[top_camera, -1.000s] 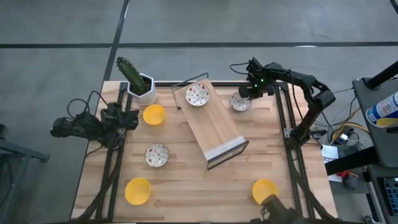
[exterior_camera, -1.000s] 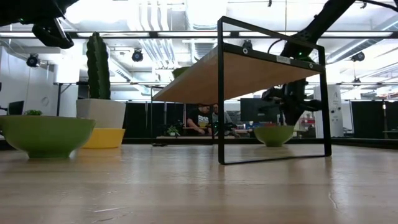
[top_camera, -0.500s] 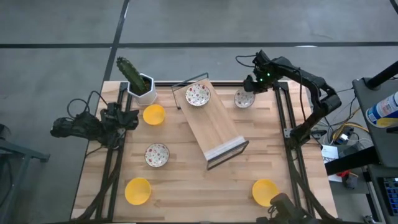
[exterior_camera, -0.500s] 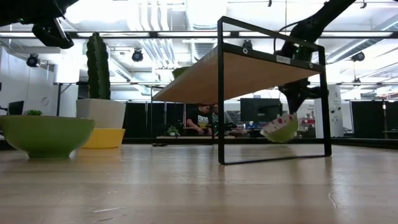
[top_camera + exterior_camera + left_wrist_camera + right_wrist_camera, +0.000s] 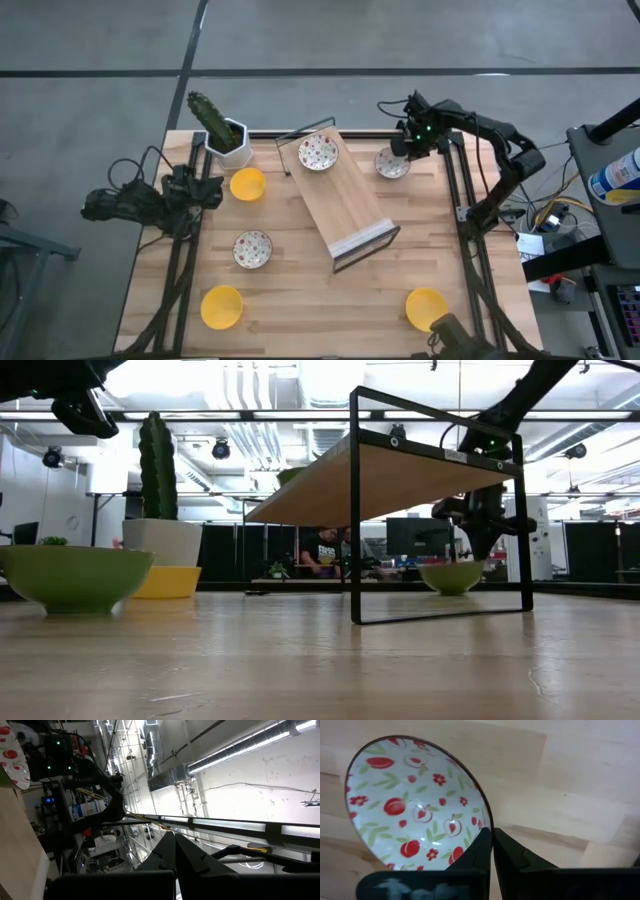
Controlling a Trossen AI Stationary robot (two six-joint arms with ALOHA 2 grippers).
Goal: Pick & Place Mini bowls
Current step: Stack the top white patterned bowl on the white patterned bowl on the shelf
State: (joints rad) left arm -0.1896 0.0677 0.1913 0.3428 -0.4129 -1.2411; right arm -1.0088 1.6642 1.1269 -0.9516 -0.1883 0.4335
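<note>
Three yellow mini bowls (image 5: 247,184) (image 5: 221,307) (image 5: 426,307) and one patterned mini bowl (image 5: 252,249) sit on the table. Another patterned bowl (image 5: 318,152) sits on the far end of the level wooden rack (image 5: 345,205). My right gripper (image 5: 405,147) is at the far right of the table, shut on the third patterned bowl (image 5: 392,163) (image 5: 415,805). In the low view that bowl (image 5: 452,577) is level, with its base at table height. My left gripper (image 5: 205,190) waits shut at the table's left edge. My right gripper pinches the patterned bowl's rim (image 5: 482,820), one finger (image 5: 470,852) inside the bowl and the other outside. It comes slanting down from the far right onto the rim's far-right side (image 5: 400,156). The bowl sits level, its base about on the table.
A white pot with a cactus (image 5: 228,135) stands at the far left corner. The rack's black wire frame (image 5: 440,510) rises mid-table, just left of the held bowl. Bare wood lies between the rack and the near bowls. People sit in the room beyond (image 5: 330,550).
My right gripper raised the patterned bowl by its rim, so it hung tilted just above the table half a second ago. It then came back down, and the bowl is level again at table height, slightly further right than a second ago. The grip stayed shut.
</note>
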